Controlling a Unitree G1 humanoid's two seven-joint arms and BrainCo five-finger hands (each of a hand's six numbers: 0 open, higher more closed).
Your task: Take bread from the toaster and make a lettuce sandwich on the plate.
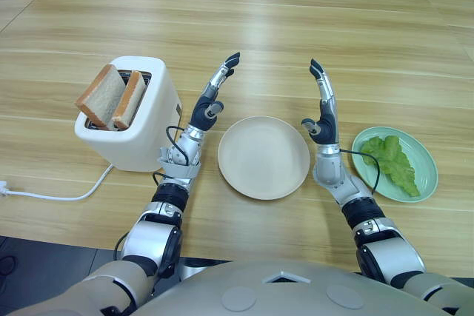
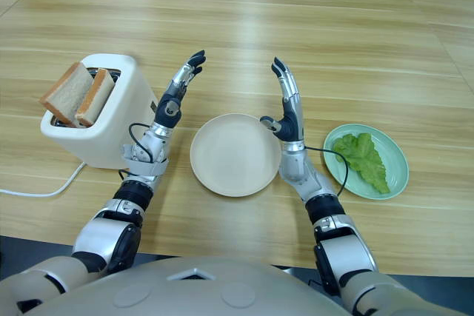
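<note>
A cream toaster (image 1: pixel 144 127) stands at the left with two slices of bread (image 1: pixel 111 97) sticking up out of its slots. An empty beige plate (image 1: pixel 264 157) lies in the middle of the table. A lettuce leaf (image 1: pixel 395 162) rests on a small green plate (image 1: pixel 429 172) at the right. My left hand (image 1: pixel 213 98) is held up between the toaster and the beige plate, fingers straight, holding nothing. Between the two plates my right hand (image 1: pixel 324 105) stands with fingers extended upward, also holding nothing.
The toaster's white power cord (image 1: pixel 52 196) runs off to the left along the table's near edge. The wooden table (image 1: pixel 296 27) stretches far back behind the plates.
</note>
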